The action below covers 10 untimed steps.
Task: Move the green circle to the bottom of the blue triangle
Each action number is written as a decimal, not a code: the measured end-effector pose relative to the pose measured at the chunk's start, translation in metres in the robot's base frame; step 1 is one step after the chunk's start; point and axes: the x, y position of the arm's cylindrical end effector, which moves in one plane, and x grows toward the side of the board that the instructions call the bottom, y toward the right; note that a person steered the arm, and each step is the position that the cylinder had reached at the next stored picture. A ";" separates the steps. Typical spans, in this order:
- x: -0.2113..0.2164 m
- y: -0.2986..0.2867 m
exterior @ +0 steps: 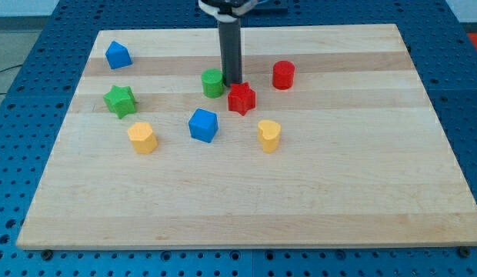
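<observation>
The green circle (213, 82) stands near the board's upper middle. The blue triangle-like block (118, 55) sits at the upper left, well apart from it. My tip (233, 82) is down on the board just right of the green circle, touching or nearly touching it, with the red star (241, 98) right below and to the right of the tip. The dark rod rises from the tip to the view's top.
A green star (120, 101) lies at the left, a yellow hexagon (142, 138) below it, a blue cube (202, 125) in the middle, a yellow heart (269, 135) to its right, and a red cylinder (283, 75) at the upper right. The wooden board (246, 208) ends on a blue perforated table.
</observation>
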 end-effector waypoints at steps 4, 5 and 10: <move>-0.010 0.006; -0.019 -0.040; -0.047 -0.127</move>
